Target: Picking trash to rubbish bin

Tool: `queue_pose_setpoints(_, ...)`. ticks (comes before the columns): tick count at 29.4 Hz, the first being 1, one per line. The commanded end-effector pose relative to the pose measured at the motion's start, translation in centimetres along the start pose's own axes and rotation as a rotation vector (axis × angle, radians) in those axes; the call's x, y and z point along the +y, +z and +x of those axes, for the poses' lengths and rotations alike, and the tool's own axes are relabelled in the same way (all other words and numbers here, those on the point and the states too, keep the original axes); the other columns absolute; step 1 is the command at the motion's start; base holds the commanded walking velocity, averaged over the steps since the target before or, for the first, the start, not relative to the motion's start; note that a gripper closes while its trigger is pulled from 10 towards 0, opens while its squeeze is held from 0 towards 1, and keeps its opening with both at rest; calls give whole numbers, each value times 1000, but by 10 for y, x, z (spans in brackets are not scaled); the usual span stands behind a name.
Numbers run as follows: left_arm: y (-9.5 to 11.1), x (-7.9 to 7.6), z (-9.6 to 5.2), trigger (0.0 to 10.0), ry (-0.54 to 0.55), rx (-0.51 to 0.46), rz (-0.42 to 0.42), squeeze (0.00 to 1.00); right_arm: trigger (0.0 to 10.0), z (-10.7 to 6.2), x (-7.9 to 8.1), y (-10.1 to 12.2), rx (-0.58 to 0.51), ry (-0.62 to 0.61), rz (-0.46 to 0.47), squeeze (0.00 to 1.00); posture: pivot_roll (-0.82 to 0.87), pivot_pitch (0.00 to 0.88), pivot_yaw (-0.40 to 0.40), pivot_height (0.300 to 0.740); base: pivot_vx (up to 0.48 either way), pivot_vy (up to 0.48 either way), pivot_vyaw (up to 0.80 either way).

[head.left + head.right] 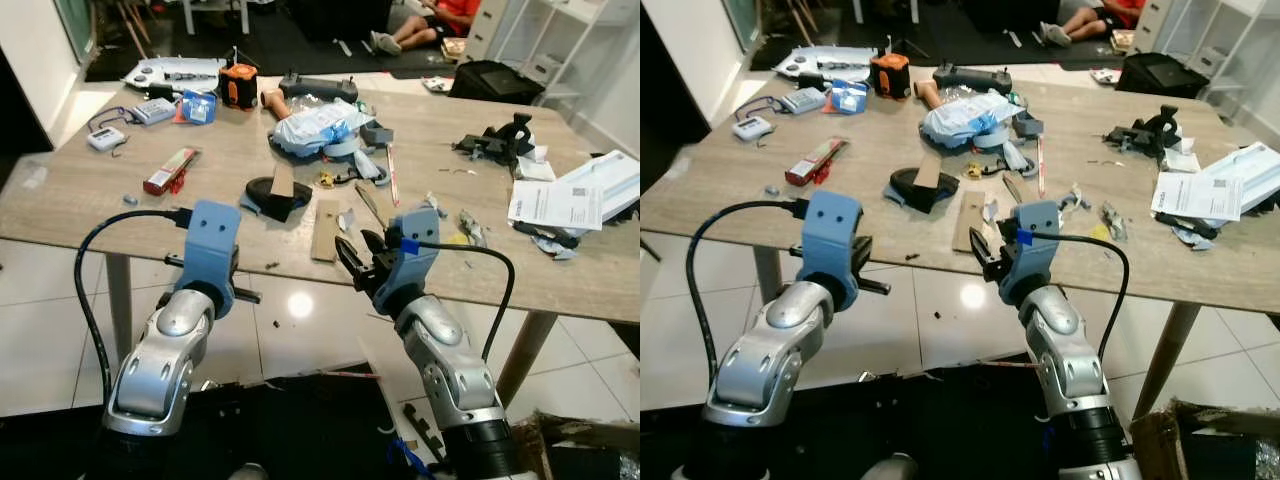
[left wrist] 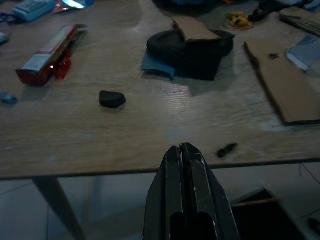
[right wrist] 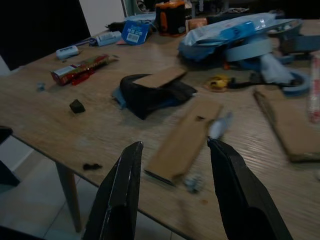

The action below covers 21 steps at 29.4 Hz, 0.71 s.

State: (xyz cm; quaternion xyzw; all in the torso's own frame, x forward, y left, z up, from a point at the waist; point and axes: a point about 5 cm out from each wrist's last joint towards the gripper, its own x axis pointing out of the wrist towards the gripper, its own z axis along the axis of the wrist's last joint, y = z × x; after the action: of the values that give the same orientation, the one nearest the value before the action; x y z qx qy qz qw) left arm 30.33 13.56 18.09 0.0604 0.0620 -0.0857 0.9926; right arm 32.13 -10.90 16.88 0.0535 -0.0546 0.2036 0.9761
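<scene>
At table's near edge, right end effector (image 3: pixel 172 145) spread wide over cardboard strip (image 3: pixel 186 136), empty; left end effector (image 2: pixel 183 150) closed, empty.

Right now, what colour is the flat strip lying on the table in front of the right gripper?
Plain brown, like cardboard. The cardboard strip shows best in the right wrist view, just ahead of the right gripper.

I saw an orange tape measure (image 1: pixel 239 86) and printed papers (image 1: pixel 556 204) on the wooden table (image 1: pixel 90 190).
</scene>
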Motion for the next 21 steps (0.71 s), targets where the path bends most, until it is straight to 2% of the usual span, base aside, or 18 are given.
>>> queue_pose_setpoints(1, -4, -5, 0, 10000, -26, 24, 1, 0, 10000, -3, -2, -2, 10, -12, 19, 0, 178, 94, -24, 740, 0, 0, 0)
queue_pose_setpoints(18, -4, -3, -1, 10000, -15, 27, 0, 0, 10000, -4, -1, -4, 16, -7, 25, 0, 180, 99, -26, 740, 0, 0, 0)
queue_pose_setpoints(21, -4, -3, 0, 10000, -19, 26, 51, 0, 10000, -4, -1, -4, 17, -8, 27, 0, 179, 108, -24, 740, 0, -264, 0)
